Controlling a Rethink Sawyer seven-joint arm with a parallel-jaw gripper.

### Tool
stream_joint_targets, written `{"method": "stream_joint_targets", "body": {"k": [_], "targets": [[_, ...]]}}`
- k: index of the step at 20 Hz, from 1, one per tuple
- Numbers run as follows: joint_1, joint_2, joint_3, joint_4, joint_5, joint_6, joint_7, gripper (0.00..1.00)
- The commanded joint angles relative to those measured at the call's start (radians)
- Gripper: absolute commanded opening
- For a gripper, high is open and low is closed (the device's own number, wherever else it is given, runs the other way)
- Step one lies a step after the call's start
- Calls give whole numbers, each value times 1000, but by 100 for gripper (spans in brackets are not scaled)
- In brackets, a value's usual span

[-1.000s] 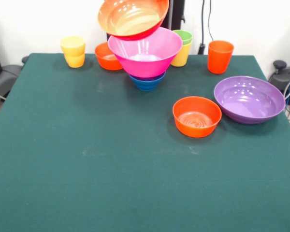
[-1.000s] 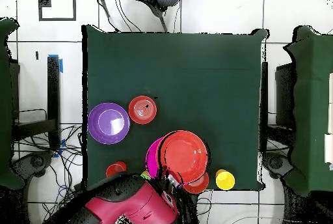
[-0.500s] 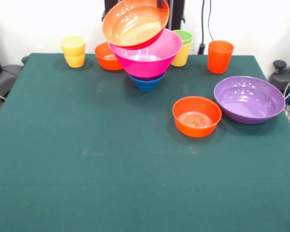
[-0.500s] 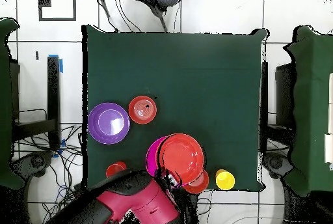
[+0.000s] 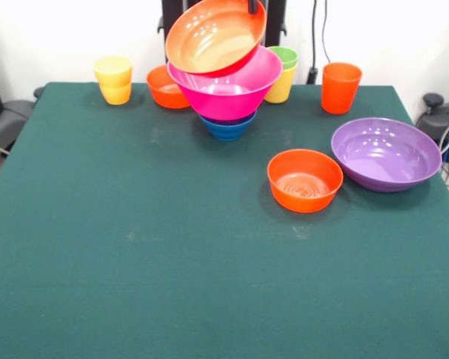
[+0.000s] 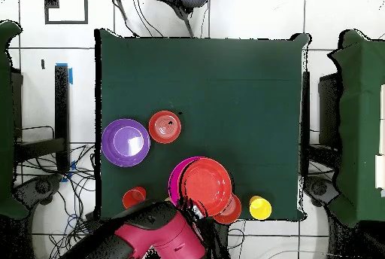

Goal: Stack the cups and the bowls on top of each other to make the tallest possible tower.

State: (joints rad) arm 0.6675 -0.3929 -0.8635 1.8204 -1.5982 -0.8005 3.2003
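Atop pink bowl (image 5: 226, 86) | wide orange bowl (image 5: 213, 35) tilted | no legible writing

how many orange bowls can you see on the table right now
3: a wide orange bowl tilted atop the pink bowl, a small one behind the stack, another beside the purple bowl. More may be hidden.

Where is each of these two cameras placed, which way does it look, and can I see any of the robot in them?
Front view: sits across the table, facing its far side; only a dark bit of the end effector shows, at the wide orange bowl's rim.
Overhead view: sits above, looking straight down; the red arm enters at the bottom edge.
Shared: the pink bowl, purple bowl and green table.
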Motion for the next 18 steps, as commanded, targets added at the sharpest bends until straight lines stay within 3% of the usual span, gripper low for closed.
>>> {"method": "stream_joint_targets", "body": {"k": [1,6,18], "targets": [[-36,-3,176,36,78,127,-169,0],[-40,-15,181,40,81,141,-176,0],[-111,-24,231,64,160,186,-322,0]]}}
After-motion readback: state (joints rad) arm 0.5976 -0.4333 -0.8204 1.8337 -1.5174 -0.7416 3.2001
